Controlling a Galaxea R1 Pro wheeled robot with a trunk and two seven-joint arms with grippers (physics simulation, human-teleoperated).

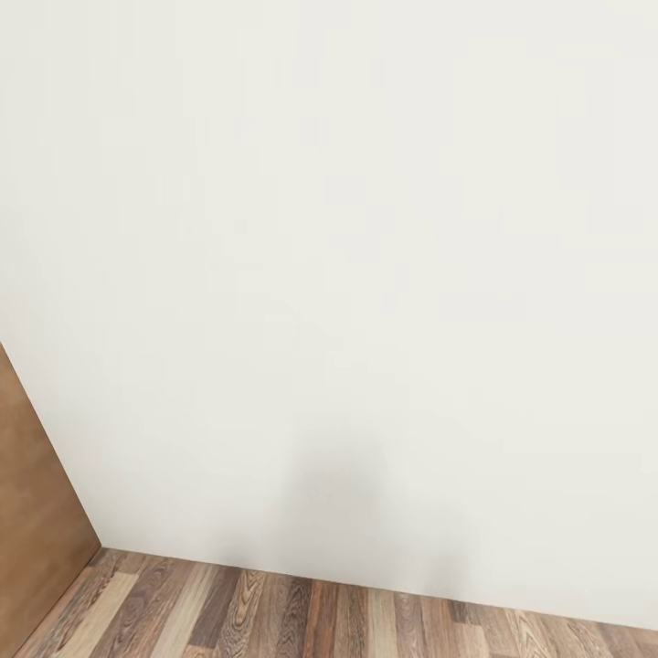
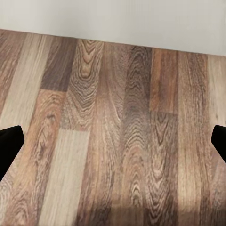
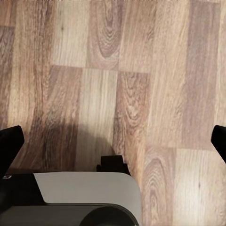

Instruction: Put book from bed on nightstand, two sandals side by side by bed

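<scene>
The book, the bed, the nightstand and the two sandals are out of view. In the left wrist view my left gripper [image 2: 113, 141] is open, its dark fingertips [image 2: 10, 141] far apart at the two edges, with only wood-plank floor [image 2: 113, 132] between them. My right gripper [image 3: 113, 141] is open too, its black fingertips [image 3: 10, 143] wide apart over the plank floor [image 3: 141, 70], holding nothing.
A plain white wall [image 1: 347, 256] stands close ahead, meeting the brown plank floor [image 1: 320, 612] low in the head view. A brown wooden panel [image 1: 32, 512] rises at the left edge. The robot's grey base [image 3: 84, 197] sits under the right gripper.
</scene>
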